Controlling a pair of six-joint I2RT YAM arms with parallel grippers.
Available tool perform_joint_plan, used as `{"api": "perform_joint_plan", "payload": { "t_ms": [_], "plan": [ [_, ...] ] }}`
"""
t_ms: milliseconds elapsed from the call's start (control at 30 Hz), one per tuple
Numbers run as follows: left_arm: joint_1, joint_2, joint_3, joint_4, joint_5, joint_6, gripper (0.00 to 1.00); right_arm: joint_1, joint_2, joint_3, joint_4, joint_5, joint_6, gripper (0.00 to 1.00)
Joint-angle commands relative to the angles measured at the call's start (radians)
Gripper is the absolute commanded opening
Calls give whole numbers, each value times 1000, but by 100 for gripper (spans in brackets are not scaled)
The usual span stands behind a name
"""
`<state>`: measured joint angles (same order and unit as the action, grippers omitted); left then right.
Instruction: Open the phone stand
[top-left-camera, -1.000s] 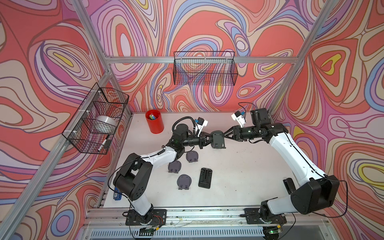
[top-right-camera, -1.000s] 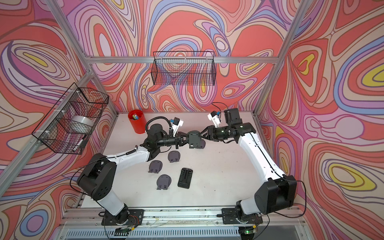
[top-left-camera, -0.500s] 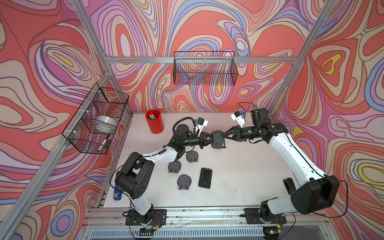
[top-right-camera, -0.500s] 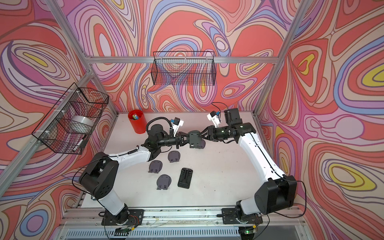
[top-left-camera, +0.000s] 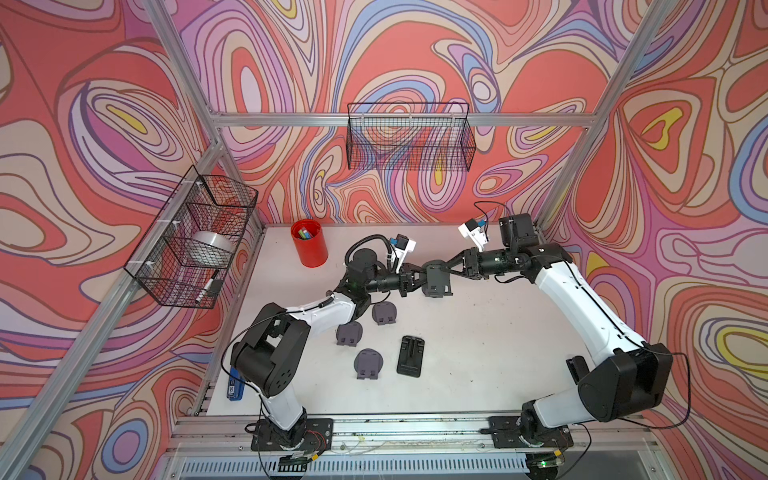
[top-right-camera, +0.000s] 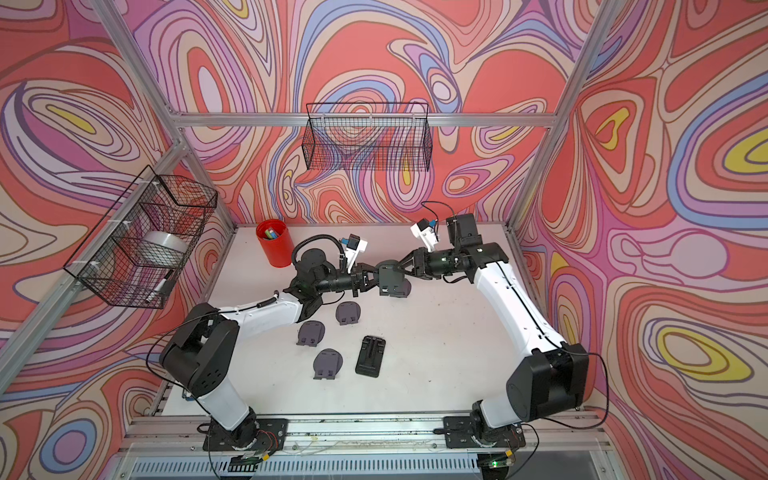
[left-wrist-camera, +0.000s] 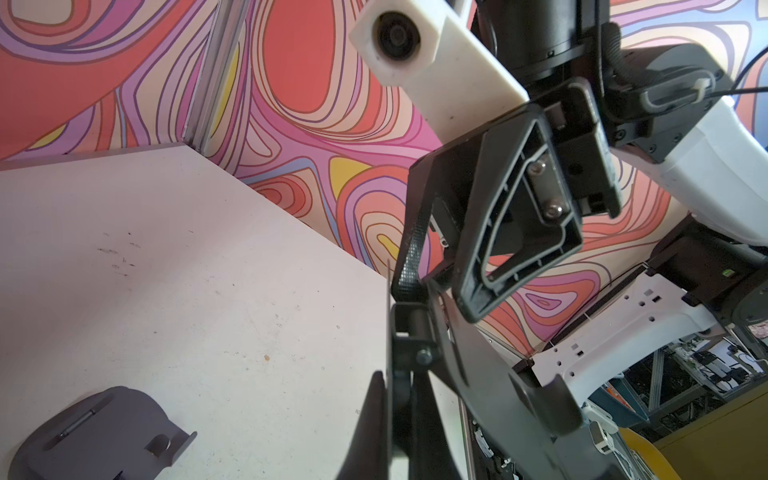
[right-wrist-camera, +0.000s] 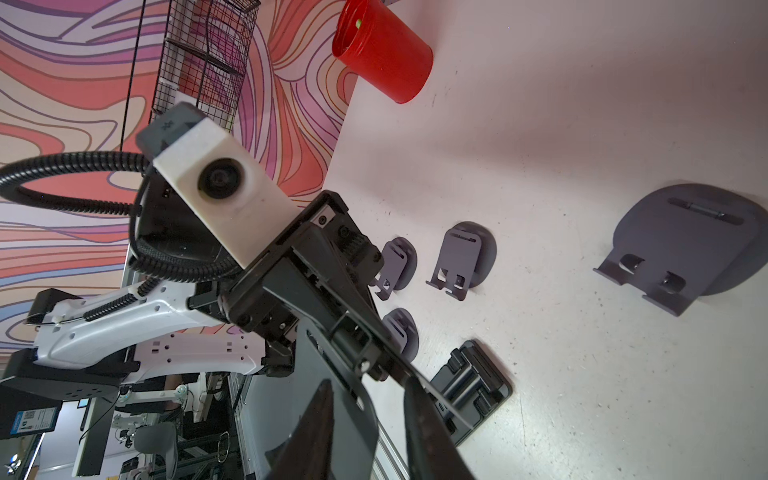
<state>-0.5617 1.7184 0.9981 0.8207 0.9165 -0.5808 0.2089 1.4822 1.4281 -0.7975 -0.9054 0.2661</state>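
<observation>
The dark grey phone stand (top-left-camera: 434, 270) (top-right-camera: 390, 272) hangs in the air over the back middle of the table, between my two grippers. My left gripper (top-left-camera: 417, 279) (left-wrist-camera: 395, 419) is shut on one thin leaf of it, seen edge-on in the left wrist view. The other leaf (left-wrist-camera: 478, 374) slants away from the hinge. My right gripper (top-left-camera: 450, 272) (right-wrist-camera: 368, 390) comes from the opposite side. Its fingers straddle the stand's upper end (right-wrist-camera: 353, 419) with a narrow gap still showing, so it is open.
Several folded grey stands (top-left-camera: 384, 312) (top-left-camera: 349, 333) (top-left-camera: 368, 363) and a black one (top-left-camera: 411, 356) lie on the table in front. Another grey stand (right-wrist-camera: 685, 245) lies under the held one. A red cup (top-left-camera: 309, 243) stands at the back left. Wire baskets (top-left-camera: 409, 137) (top-left-camera: 195, 237) hang on the walls.
The right gripper's fingers have drawn closer together around the stand. Both arms and the stand stay in the same place.
</observation>
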Motion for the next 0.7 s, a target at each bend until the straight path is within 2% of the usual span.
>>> {"api": "perform_joint_plan", "payload": {
  "t_ms": [0,233,500,667],
  "plan": [
    [1,15,-7,86,19,-26,0,-2,9,23,15,-24,-11,28],
    [2,29,2,75,22,-38,0,-1,7,23,25,-31,-18,24],
    [3,36,34,20,29,-63,0,-2,9,10,44,-49,-36,10],
    [3,38,76,-78,26,-58,0,-1,-3,2,49,-70,-51,10]
  ]
}}
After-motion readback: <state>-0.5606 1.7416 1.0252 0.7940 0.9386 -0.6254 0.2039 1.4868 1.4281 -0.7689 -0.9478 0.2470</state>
